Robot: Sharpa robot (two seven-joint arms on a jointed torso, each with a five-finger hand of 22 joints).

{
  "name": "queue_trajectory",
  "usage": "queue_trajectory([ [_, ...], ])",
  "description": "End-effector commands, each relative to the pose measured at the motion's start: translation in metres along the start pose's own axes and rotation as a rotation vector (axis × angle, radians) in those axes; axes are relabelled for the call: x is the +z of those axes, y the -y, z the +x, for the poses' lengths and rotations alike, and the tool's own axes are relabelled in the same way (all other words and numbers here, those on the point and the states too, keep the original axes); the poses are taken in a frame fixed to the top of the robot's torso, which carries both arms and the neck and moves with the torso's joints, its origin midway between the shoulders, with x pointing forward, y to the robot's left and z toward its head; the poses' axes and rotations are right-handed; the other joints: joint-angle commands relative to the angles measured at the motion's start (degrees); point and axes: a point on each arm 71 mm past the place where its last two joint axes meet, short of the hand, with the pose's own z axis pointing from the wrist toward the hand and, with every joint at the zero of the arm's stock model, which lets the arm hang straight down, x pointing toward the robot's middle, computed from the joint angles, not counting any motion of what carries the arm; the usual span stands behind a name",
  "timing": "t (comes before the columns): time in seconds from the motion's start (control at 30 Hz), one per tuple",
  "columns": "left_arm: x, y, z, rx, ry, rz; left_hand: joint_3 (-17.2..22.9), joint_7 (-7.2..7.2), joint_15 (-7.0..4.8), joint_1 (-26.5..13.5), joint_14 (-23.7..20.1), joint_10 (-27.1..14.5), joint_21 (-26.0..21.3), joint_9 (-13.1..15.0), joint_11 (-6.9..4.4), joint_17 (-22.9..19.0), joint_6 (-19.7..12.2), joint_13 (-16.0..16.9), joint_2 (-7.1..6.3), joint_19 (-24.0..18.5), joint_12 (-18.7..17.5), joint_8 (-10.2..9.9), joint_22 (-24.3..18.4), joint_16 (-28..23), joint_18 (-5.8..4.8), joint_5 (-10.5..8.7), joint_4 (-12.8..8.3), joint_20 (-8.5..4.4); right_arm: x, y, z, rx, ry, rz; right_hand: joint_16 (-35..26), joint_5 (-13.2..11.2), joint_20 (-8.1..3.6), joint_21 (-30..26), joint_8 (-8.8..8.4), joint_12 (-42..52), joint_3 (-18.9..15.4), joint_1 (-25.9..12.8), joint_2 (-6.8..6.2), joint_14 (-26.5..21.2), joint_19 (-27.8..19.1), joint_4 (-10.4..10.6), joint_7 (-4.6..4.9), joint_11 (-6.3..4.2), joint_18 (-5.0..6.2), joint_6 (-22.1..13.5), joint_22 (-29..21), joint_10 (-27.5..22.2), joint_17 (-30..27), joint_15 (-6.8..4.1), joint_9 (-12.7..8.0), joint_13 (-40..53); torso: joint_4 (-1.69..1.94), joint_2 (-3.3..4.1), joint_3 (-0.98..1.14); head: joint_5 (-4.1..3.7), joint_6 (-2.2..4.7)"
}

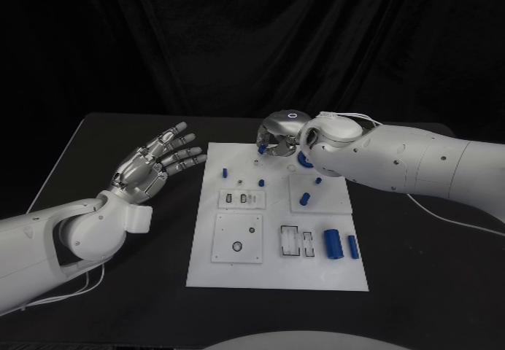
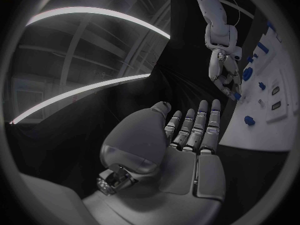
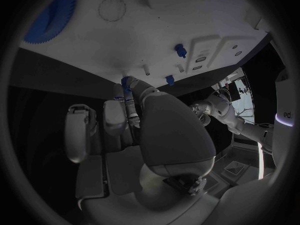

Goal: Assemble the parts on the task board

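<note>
Counter (image 1: 116, 146) of black spreads under everything, and on its middle lies the white task board (image 1: 276, 273), reaching from near my body to the far side. My right arm (image 1: 421, 164) comes in over the board's far right corner. My left arm (image 1: 52, 240) lies over the bare counter to the board's left, off the plate. My left hand (image 1: 157, 160) hangs above that dark surface just beside the board's far left edge, palm sideways, fingers stretched and spread, nothing in it. My right hand (image 1: 279, 135) sits over the board's far edge with its fingers curled down, pinching a small blue part (image 1: 260, 149) at their tips. On the board's near right lie two blue cylinders (image 1: 333, 244) side by side, next to rectangular slots. Smaller blue pegs (image 1: 306, 197) stand on the raised square plate further back, and one blue peg (image 1: 224, 173) stands near the left edge.
</note>
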Motion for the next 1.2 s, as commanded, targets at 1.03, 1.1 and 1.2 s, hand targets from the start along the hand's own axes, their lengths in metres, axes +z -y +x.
queue_trajectory([
  [1.03,0.0009,0.0080,0.0006,-0.019,-0.008,0.113,0.68,0.38,0.44,-0.62,-0.10,0.04,0.30,0.05,0.45,-0.11,0.16,-0.09,-0.11,-0.33,0.25,0.16,0.09,0.44,-0.54,0.39,-0.04,0.03,0.0083,0.0021,0.0095,-0.008,-0.066,0.072,-2.80,-1.44,1.97,-3.95,-8.77,-5.91,-1.02,-0.56,-2.44,-4.15,-4.64,-0.11,-1.38,3.43,1.18,-16.18,-4.62,-12.80,-4.31,2.33,0.70,0.19,0.03,-0.01,-0.05,-0.27,-0.19],
  [1.1,0.0009,0.0079,0.0006,-0.020,-0.009,0.112,0.68,0.38,0.44,-0.62,-0.10,0.04,0.30,0.05,0.45,-0.11,0.16,-0.09,-0.11,-0.33,0.25,0.16,0.09,0.44,-0.54,0.39,-0.04,0.03,0.0082,0.0017,0.0102,-0.008,-0.075,0.071,-2.88,-1.51,1.90,-4.12,-8.74,-5.76,-1.30,-0.52,-2.43,-4.34,-4.81,-0.22,-1.51,3.46,1.24,-16.69,-4.82,-13.25,-4.48,2.23,0.51,0.27,0.01,-0.01,-0.05,-0.27,-0.21],
  [1.2,0.0010,0.0078,0.0005,-0.020,-0.008,0.112,0.68,0.38,0.44,-0.62,-0.10,0.04,0.30,0.05,0.45,-0.11,0.16,-0.09,-0.11,-0.33,0.25,0.16,0.09,0.44,-0.54,0.39,-0.04,0.03,0.0076,0.0022,0.0111,-0.007,-0.086,0.076,-3.88,-2.28,1.45,-5.56,-9.21,-6.62,-2.64,-0.63,-2.43,-5.72,-6.33,-0.48,-2.66,3.79,1.75,-26.51,-6.84,-17.75,-6.21,1.91,-2.01,0.13,-0.01,-0.03,-0.05,-0.28,-0.19],
])
